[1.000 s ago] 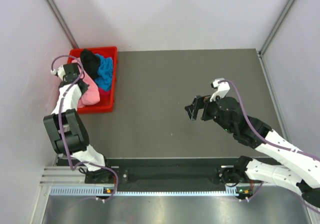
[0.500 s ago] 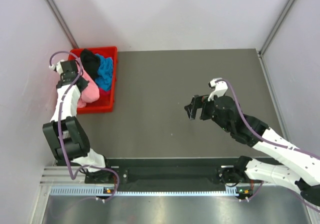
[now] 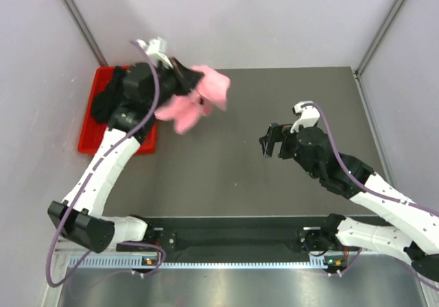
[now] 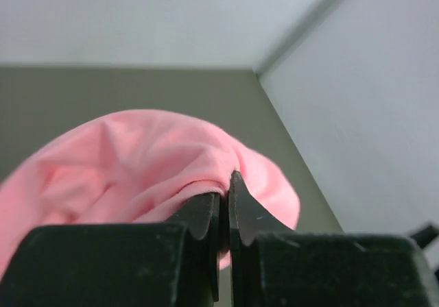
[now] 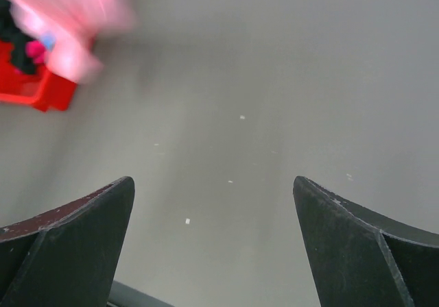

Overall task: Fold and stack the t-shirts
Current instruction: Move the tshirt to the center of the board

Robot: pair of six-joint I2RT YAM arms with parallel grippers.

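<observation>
In the top view's upper left, the left gripper [image 4: 225, 197] pinches 1 thin fold of the pink t-shirt [image 3: 199, 98] aloft beside the red bin [image 3: 86, 125], so a fast swing may shake it loose; the right gripper [image 3: 269, 142] gapes wide.

Pink t-shirt [image 3: 199, 96]: light pink, bunched and creased, held in the air above the table [image 3: 226, 177]; one fold pinched between the left fingers [image 4: 206, 214], the rest hanging loose.
Black t-shirt [image 5: 15, 57], blue t-shirt [image 5: 46, 42], magenta t-shirt [image 5: 31, 48]: crumpled together in the red bin [image 5: 48, 91], blurred.
</observation>
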